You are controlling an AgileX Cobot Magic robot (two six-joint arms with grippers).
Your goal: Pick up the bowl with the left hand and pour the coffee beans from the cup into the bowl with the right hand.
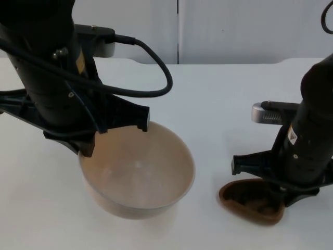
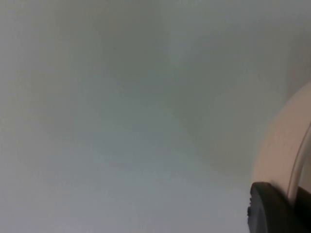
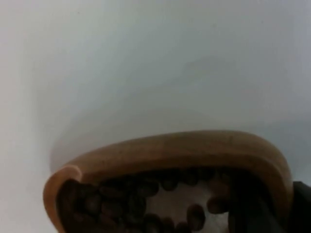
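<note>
Closest to the top camera sits the bowl (image 1: 138, 174), a wide, pale beige vessel, empty inside, with the left gripper (image 1: 117, 130) clamped on its left rim: one finger drops inside the wall and the other runs outside it. From the left wrist view the same rim (image 2: 286, 155) curves past a black fingertip (image 2: 272, 208), and whether the base rests on the white table (image 1: 218, 99) or is just lifted cannot be told. It looks rigid and thin-walled, probably light and smooth, so a one-sided rim pinch is likely to let it sag away from the jaws once beans land in it; a firm, deep bite on the rim would suit it best. To its right, well apart, the brown wooden cup (image 1: 252, 200) stands on the table with the right gripper (image 1: 276, 192) closed on its rim at the arm's side. In the right wrist view the cup's thick rounded lip (image 3: 170, 150) shows with the coffee beans (image 3: 136, 204) heaped inside, a finger reaching down among them. Wood should be stiff and give decent friction, yet the loose beans will shift as it tips, so a slow tilt toward the pointed end seems wise.
</note>
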